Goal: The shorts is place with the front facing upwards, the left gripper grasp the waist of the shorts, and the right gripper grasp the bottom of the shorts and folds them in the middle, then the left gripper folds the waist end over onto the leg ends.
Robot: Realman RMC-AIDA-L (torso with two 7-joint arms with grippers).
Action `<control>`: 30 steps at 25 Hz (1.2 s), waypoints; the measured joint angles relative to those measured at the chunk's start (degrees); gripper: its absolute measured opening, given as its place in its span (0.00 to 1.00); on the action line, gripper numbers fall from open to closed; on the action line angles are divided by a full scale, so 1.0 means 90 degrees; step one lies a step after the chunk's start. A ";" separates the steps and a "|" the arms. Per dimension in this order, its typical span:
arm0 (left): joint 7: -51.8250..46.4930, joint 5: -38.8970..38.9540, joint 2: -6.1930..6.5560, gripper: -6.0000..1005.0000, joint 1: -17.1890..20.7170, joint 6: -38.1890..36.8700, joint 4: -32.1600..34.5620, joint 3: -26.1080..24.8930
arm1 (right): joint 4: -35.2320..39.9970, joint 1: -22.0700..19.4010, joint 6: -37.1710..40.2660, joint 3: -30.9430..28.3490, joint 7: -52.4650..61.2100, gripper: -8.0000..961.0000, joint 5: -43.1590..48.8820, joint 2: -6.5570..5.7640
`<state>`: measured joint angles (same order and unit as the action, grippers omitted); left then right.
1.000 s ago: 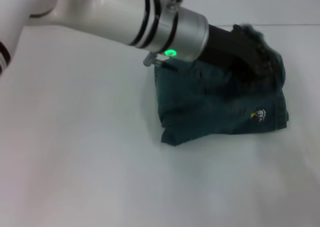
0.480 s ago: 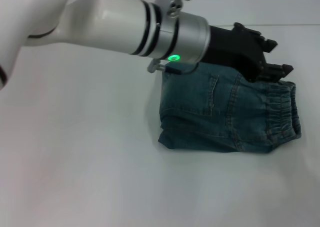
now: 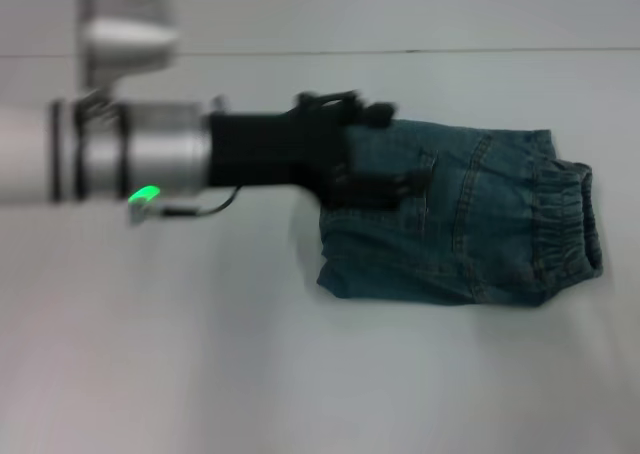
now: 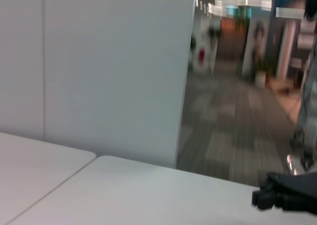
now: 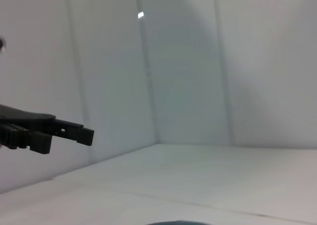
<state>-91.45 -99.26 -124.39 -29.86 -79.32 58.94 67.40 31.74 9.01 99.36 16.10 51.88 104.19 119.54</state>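
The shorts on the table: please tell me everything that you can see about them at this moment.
The shorts are blue denim, folded into a compact rectangle lying flat on the white table. A gathered elastic waistband forms the robot's-right end; a back pocket and seams face up. The folded edge is at the left end. The left gripper, open, is over that left end, near the far corner; whether it touches the cloth is unclear. The right gripper is away from them.
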 joint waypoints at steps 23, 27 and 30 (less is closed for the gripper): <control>0.2059 -0.2889 0.0421 0.89 0.1587 -0.3603 -0.1313 -0.5108 | 0.2484 0.0384 0.1575 0.0236 0.2729 0.75 0.2387 -0.0013; 0.2043 -0.2973 0.0415 0.89 0.1585 -0.3614 -0.1329 -0.5035 | 0.2491 0.0418 0.1575 0.0261 0.2714 0.82 0.2390 -0.0018; 0.2036 -0.3030 0.0411 0.89 0.1564 -0.3602 -0.1354 -0.4974 | 0.2492 0.0434 0.1571 0.0320 0.2708 0.87 0.2393 -0.0018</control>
<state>-73.13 -126.53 -120.69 -15.78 -111.74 46.76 22.64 54.17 12.92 113.50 18.98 76.25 125.73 119.38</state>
